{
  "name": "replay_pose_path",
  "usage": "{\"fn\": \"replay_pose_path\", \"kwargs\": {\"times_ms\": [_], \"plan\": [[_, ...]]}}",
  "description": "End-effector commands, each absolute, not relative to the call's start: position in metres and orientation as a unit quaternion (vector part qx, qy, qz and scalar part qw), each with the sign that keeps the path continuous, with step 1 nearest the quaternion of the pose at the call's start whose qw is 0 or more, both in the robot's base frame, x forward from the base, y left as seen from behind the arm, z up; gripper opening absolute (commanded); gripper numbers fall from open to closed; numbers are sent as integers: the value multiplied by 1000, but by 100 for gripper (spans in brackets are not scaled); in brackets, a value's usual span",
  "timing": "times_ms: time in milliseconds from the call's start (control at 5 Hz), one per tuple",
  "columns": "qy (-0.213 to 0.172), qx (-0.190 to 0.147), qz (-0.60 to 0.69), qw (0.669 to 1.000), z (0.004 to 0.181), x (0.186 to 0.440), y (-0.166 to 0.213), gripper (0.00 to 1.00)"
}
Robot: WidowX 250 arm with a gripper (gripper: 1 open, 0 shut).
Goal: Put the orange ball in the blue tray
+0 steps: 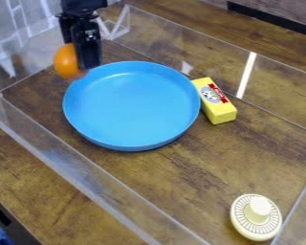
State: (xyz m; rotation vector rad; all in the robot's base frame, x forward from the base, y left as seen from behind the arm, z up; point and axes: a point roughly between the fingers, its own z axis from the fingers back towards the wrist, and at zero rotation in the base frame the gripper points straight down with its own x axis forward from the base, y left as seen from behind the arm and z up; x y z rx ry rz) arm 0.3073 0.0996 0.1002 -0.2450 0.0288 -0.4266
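Gripper (76, 53) grasps the ball (68, 63) at the tray's (130, 139) ten o'clock rim; released there, it could roll off outside.

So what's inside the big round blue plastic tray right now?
Nothing: the round blue plastic tray shows only bare blue floor. The small orange ball is outside its left rim, at the gripper.

A yellow rectangular block (214, 100) with a printed label lies on the wooden table (142, 187). A small cream ribbed disc (255, 214) sits near the front right corner. Clear panels (66, 163), apparently acrylic, edge the workspace.
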Motion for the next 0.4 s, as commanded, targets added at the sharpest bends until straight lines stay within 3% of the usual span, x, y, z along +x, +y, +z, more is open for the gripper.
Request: {"fn": "replay_pose_path", "kwargs": {"times_ms": [0, 200], "plan": [[-15, -101, -223, 970, 120, 313, 99, 0], [-13, -103, -225, 969, 118, 314, 100, 0]]}}
